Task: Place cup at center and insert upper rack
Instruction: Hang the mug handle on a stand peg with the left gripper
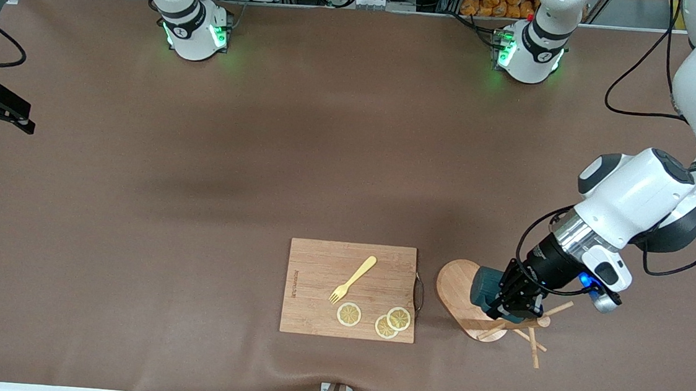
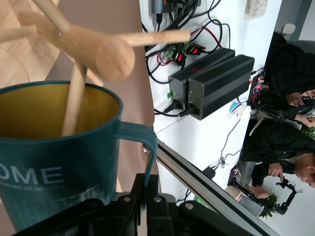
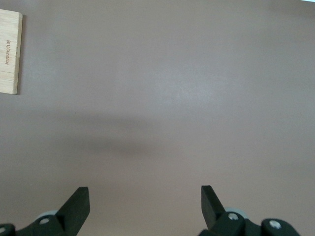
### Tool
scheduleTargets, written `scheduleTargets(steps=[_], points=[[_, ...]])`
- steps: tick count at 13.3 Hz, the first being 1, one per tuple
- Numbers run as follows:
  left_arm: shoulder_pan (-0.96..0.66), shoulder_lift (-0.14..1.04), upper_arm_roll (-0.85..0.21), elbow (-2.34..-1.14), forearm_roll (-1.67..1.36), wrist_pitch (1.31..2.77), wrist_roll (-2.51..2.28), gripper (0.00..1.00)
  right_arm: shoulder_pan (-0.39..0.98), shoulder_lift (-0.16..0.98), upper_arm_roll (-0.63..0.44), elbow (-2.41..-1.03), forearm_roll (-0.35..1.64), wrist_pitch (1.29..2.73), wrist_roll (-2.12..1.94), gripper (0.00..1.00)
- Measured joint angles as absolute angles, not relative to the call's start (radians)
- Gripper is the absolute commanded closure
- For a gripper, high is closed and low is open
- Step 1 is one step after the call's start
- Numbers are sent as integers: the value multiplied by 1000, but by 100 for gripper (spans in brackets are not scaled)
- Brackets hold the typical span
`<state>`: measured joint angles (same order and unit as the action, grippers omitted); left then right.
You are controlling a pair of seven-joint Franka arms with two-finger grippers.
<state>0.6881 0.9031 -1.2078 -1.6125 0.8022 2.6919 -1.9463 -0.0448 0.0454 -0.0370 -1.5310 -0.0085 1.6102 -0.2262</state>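
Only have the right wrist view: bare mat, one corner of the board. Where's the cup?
Observer: The cup is in the left gripper, over the mug tree at the left arm's end of the table.
Operator: Held how?
Observer: By its handle; the gripper is shut on it.
Operator: Clear of the pegs?
Observer: No, one peg pokes into its mouth. The right gripper waits open over the mat at the right arm's end.
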Motion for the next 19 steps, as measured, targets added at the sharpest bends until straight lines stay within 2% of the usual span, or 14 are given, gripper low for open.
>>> scheduleTargets(steps=[7, 8, 9, 10, 17, 19], points=[[695, 913, -1193, -1615, 802, 2692, -1946, 100, -45, 45, -37, -1531, -4, 1597, -226, 0], [695, 913, -1193, -1616, 802, 2692, -1946, 91, -45, 45, -37, -1531, -4, 1596, -226, 0], [696, 913, -1193, -1616, 802, 2692, -1946, 19, -45, 45, -37, -1531, -4, 1596, -226, 0], [696, 913, -1192, -1616, 801, 2692, -1946, 0, -45, 45, -37, -1531, -4, 1596, -226, 0], [707, 913, -1195, -1613, 798, 2691, -1944, 0, -45, 45, -37, -1531, -3, 1596, -226, 0], [721, 909, -1224, -1607, 798, 2639, -1942, 0, -45, 45, -36, -1531, -3, 1596, -226, 0]])
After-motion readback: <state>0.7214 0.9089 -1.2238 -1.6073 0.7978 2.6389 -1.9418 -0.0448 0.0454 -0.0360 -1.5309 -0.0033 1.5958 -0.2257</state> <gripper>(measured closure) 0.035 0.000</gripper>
